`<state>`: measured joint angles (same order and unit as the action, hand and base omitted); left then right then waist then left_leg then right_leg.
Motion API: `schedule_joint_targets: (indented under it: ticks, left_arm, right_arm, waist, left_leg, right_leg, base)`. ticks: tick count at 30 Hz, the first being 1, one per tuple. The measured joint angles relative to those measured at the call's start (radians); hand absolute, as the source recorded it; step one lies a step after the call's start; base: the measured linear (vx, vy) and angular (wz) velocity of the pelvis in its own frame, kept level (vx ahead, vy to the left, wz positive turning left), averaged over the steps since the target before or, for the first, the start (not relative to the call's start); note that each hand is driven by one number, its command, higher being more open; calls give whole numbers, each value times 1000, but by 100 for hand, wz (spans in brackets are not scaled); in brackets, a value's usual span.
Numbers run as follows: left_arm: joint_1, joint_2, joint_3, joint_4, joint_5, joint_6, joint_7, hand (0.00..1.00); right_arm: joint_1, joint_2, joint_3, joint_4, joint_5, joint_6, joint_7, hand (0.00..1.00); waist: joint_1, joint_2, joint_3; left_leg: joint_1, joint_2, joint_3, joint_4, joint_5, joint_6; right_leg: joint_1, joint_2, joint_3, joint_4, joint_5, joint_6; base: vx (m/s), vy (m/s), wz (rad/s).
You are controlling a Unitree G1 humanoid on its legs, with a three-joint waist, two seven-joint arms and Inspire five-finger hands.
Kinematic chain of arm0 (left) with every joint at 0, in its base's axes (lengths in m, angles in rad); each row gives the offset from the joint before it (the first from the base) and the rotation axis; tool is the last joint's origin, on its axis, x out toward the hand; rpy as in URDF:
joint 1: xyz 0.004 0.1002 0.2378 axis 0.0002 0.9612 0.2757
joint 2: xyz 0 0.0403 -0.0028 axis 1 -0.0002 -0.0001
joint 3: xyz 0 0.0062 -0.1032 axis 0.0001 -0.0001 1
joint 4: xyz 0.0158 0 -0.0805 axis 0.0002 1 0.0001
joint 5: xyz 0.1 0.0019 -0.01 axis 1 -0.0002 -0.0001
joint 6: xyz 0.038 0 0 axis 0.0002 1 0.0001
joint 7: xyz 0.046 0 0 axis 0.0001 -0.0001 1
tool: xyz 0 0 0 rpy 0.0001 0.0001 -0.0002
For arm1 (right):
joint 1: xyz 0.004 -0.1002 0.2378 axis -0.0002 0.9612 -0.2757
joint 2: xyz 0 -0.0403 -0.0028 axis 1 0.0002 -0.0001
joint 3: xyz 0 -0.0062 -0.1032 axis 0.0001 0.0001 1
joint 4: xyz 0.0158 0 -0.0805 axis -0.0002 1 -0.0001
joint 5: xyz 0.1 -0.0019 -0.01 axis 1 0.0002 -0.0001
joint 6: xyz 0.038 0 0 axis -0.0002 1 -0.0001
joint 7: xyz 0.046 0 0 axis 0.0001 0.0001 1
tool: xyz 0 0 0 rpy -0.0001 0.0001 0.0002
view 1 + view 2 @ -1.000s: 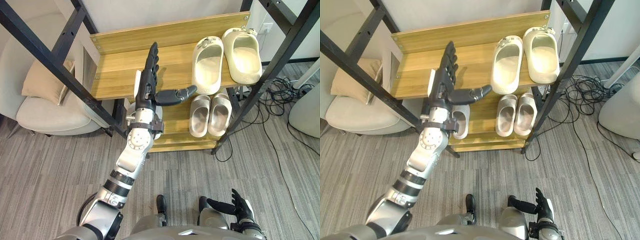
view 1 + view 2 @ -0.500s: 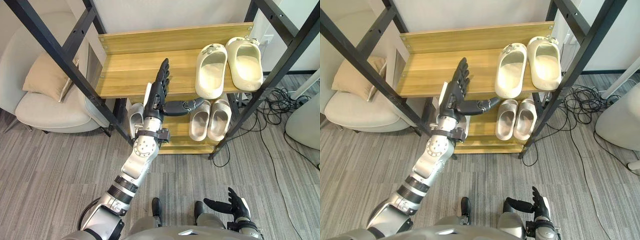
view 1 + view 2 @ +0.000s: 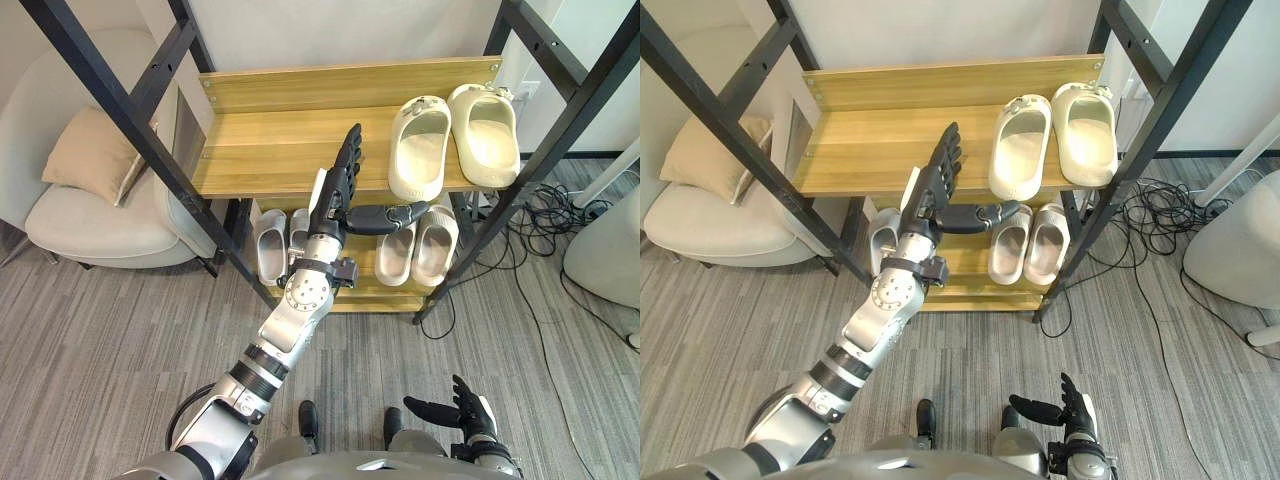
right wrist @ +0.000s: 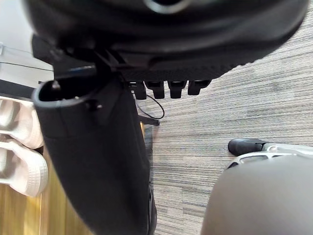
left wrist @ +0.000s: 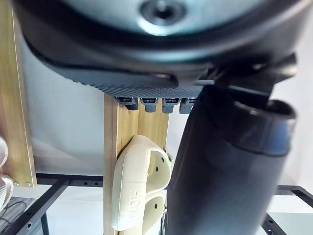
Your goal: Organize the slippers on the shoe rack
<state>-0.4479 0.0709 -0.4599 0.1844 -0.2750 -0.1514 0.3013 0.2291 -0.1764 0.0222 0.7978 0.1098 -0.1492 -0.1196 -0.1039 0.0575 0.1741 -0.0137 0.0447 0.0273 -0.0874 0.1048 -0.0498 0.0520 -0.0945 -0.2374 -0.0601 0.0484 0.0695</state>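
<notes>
A pair of cream slippers (image 3: 417, 147) lies on the right end of the rack's wooden top shelf (image 3: 260, 150). One of them shows on its side in the left wrist view (image 5: 139, 186). My left hand (image 3: 336, 195) is raised before the top shelf's front edge, just left of that pair. It is open, fingers straight forward, thumb (image 3: 388, 214) stretched toward the slippers, holding nothing. On the lower shelf a beige pair (image 3: 415, 246) lies at the right and a pale grey pair (image 3: 281, 240) at the left, partly behind my arm. My right hand (image 3: 456, 411) hangs low over the floor, open.
Black slanted frame bars (image 3: 130, 110) cross the view on both sides of the rack. A pale armchair with a beige cushion (image 3: 85, 165) stands at the left. Loose cables (image 3: 545, 215) lie on the carpet to the right, beside a white rounded object (image 3: 605, 250).
The camera has shifted. My left hand has come lower along the shelf's front and closer to the cream pair, still open. The slippers have not moved.
</notes>
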Motion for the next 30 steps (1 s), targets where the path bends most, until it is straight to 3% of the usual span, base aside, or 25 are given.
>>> schedule_joint_targets:
  ticks: [18, 23, 30]
  left_arm:
    - [-103, -33, 41, 125, -16, 1, 37, 100]
    - [-131, -89, 40, 134, -34, 0, 40, 100]
    - [-235, -134, 42, 215, -60, 12, 68, 100]
  right_arm:
    - [1, 9, 0, -2, 0, 9, 0, 100]
    - [1, 9, 0, -10, 0, 14, 1, 100]
    - [18, 9, 0, -41, 1, 16, 0, 100]
  waist:
    - [-17, -12, 1]
    - [-19, -15, 3]
    - [-36, -15, 4]
  left_leg:
    - [11, 11, 23, 0, -10, -14]
    - [-6, 14, 30, -1, -12, -17]
    - [-12, 14, 48, 0, -9, -13]
  right_leg:
    - [-4, 7, 21, 2, -2, -2]
    - [-32, 8, 28, 17, -5, -6]
    - [-93, -3, 51, 127, -61, -6]
  base:
    - [-1, 2, -3]
    - [-4, 4, -4]
    - [0, 3, -7]
